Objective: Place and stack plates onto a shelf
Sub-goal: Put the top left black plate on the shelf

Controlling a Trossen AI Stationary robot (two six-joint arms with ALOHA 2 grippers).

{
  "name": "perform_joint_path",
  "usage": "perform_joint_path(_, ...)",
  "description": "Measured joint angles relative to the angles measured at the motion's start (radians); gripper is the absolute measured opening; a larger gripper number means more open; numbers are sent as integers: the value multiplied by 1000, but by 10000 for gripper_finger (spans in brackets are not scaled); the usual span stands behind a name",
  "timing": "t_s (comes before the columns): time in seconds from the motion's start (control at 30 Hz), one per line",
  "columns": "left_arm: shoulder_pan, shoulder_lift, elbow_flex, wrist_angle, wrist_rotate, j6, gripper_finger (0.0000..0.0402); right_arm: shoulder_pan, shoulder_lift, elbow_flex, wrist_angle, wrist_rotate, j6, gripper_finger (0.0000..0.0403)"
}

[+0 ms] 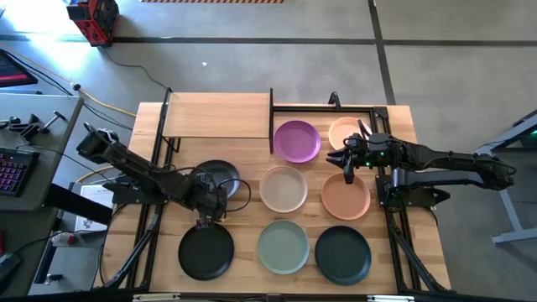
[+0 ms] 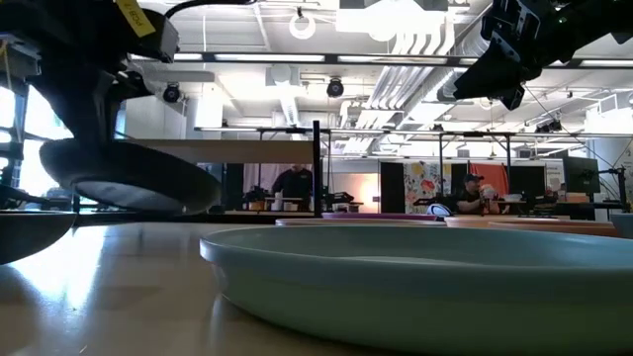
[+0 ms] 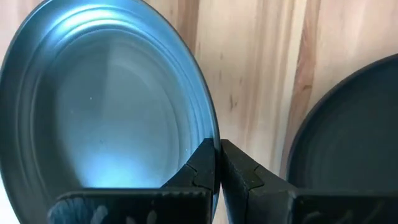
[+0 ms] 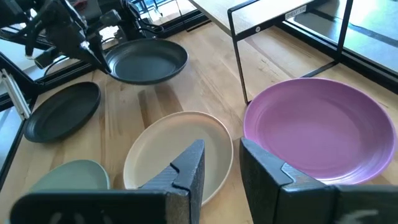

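Observation:
My left gripper (image 1: 206,200) is shut on a black plate (image 1: 220,176), which it holds above the table in front of the shelf (image 1: 218,117), a pale plank with thin black bars. The purple plate (image 1: 297,140), cream plate (image 1: 341,130), beige plate (image 1: 283,188), terracotta plate (image 1: 346,199), sage green plate (image 1: 284,246) and two more black plates (image 1: 205,252) (image 1: 342,254) lie flat on the tabletop. My right gripper (image 4: 221,158) is open and hovers between the purple and terracotta plates, touching nothing. The right arm covers part of the cream plate. My left gripper pinches the black plate's rim (image 3: 214,138) between its two fingers, one finger (image 3: 202,163) on the inner face and the other outside the edge. It grips the near-left part of the rim, coming from the table's left. The plate (image 2: 129,178) is lifted clear and roughly level.
The shelf's black bar frame (image 4: 239,56) stands just left of the purple plate (image 4: 320,127). Bare tabletop (image 1: 243,155) lies between the shelf and the beige plate. People sit in the room beyond the table in the low view.

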State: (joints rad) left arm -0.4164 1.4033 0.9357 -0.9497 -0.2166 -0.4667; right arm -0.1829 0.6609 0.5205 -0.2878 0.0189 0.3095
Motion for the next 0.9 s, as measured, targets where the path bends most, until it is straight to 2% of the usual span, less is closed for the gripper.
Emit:
perform_joint_path(0.3, 0, -1, 162, -203, -10, 27, 1, 0, 0, 0, 0, 0, -4, 84)
perform_joint_path(0.6, -3, -10, 342, -485, -157, 26, 0, 0, 0, 0, -1, 0, -4, 84)
perform_joint_path(0.9, 78, -137, 362, -581, -337, 15, 0, 0, 0, 0, -2, 0, -4, 84)
